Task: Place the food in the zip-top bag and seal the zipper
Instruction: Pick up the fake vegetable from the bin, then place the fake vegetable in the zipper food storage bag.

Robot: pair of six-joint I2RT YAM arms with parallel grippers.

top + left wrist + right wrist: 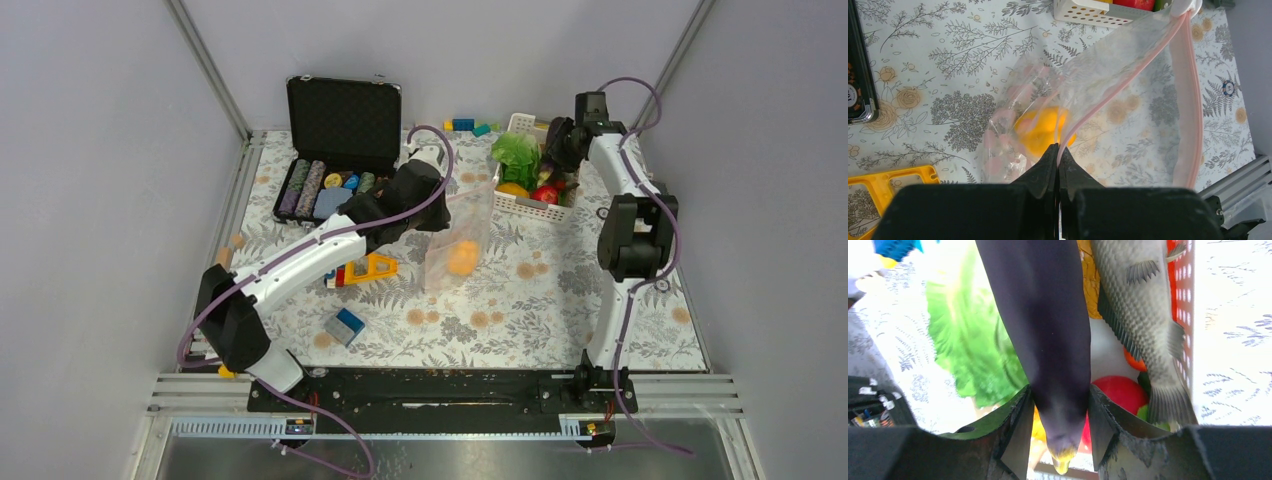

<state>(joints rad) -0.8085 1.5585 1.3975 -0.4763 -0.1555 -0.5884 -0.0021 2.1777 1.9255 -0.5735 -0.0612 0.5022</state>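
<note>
The left gripper [1058, 152] pinched one lip of the zip-top bag [1113, 85] mid-table, orange food [1045, 131] inside, so its mouth risked sagging shut, while farther off the right gripper [1060, 415] clamped a smooth eggplant [1043, 315] at the white basket [532, 207] and could have let it slip

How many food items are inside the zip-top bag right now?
1: an orange piece low in the zip-top bag held by the left gripper; folds in the film might hide more.

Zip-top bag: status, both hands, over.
Left hand shut on zip-top bag rim. Right hand shut on eggplant at basket. One orange food piece bagged; zipper unsealed.
</note>
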